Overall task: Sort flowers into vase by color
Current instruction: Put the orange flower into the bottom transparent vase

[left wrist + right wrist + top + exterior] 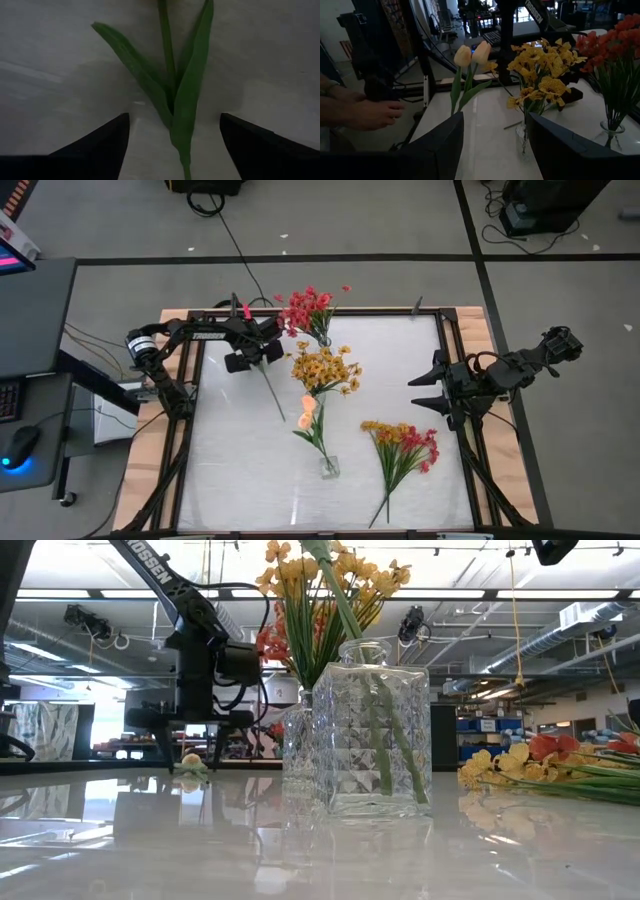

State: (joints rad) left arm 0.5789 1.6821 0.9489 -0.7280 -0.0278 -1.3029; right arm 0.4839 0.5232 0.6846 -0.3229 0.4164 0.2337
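Loose tulip [272, 388] is lying flat on the table [230, 460], just left of the yellow vase [322, 370], stem running diagonally, cut end near the peach tulips. In my left wrist view its stem and leaves [177, 95] are sitting between my fingers [100, 145], not touched. My left gripper [252, 352] is hovering over the stem's upper end, left of the yellow vase, jaws standing wide, nothing held. Red flowers [308, 308] are sitting in a vase just behind the yellow vase. Peach tulips [308, 412] are standing in a square glass vase [329, 467] in front of it. A mixed yellow-red bunch [402, 448] is lying on the table, front-right of the yellow vase. My right gripper [428, 393] is waiting at the table's right edge, well right of the yellow vase, jaws apart, empty. A person's hand [367, 112] is showing in my right wrist view beyond the table.
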